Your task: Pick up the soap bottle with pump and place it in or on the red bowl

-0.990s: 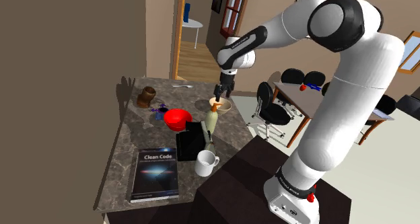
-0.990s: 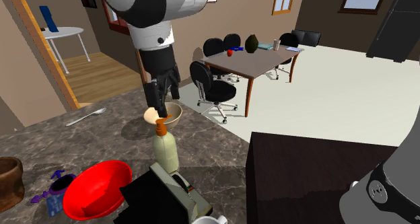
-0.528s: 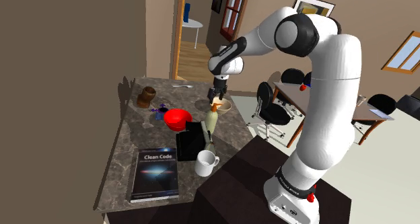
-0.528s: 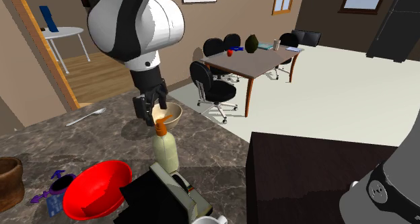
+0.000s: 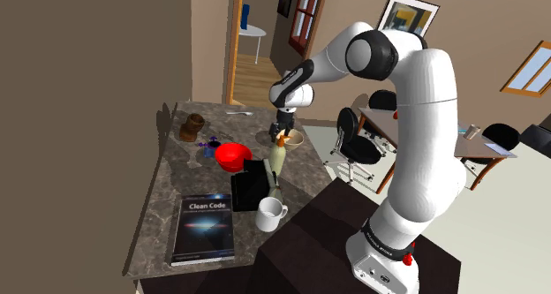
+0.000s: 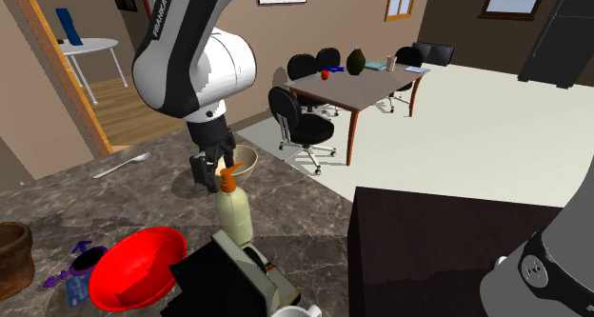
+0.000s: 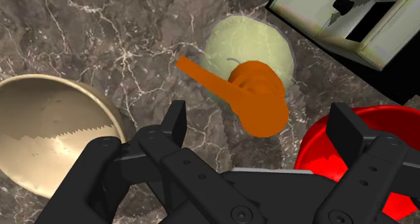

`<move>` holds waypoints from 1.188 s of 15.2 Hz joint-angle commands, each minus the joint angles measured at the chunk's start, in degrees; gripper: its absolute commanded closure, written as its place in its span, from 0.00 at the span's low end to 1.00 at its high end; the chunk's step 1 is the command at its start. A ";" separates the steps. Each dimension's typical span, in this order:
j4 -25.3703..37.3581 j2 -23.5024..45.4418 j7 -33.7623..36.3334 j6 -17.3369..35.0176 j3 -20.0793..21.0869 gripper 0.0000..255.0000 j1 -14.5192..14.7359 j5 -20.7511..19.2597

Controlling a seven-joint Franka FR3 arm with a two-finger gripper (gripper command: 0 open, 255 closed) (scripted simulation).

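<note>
The soap bottle (image 5: 276,160) (image 6: 234,213) stands upright on the dark marble counter; its body is pale yellow-green and its pump (image 7: 257,100) is orange. My black gripper (image 5: 283,134) (image 6: 215,170) (image 7: 261,122) is open and hangs straight above the bottle, a finger on either side of the pump head, neither touching it. The red bowl (image 5: 232,155) (image 6: 133,267) (image 7: 315,147) sits on the counter close beside the bottle, on the side away from the tan bowl.
A tan bowl (image 5: 292,139) (image 6: 240,160) (image 7: 47,135) sits just beyond the bottle. A black and white box (image 5: 250,184) (image 6: 238,279) (image 7: 350,21) stands right against it. A white mug (image 5: 270,214), a book (image 5: 203,227), a brown cup (image 5: 192,126) and a spoon (image 6: 121,164) share the counter.
The arm has folded down and the open gripper has dropped from above the tan bowl's edge down around the bottle's pump. The bottle and the bowl have not moved.
</note>
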 commanded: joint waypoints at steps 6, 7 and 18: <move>0.04 0.94 -0.14 0.92 0.19 0.00 -0.10 0.23; 0.04 0.94 -0.14 0.92 0.19 0.00 -0.10 0.23; 0.05 0.93 -0.13 0.90 0.19 1.00 -0.10 0.23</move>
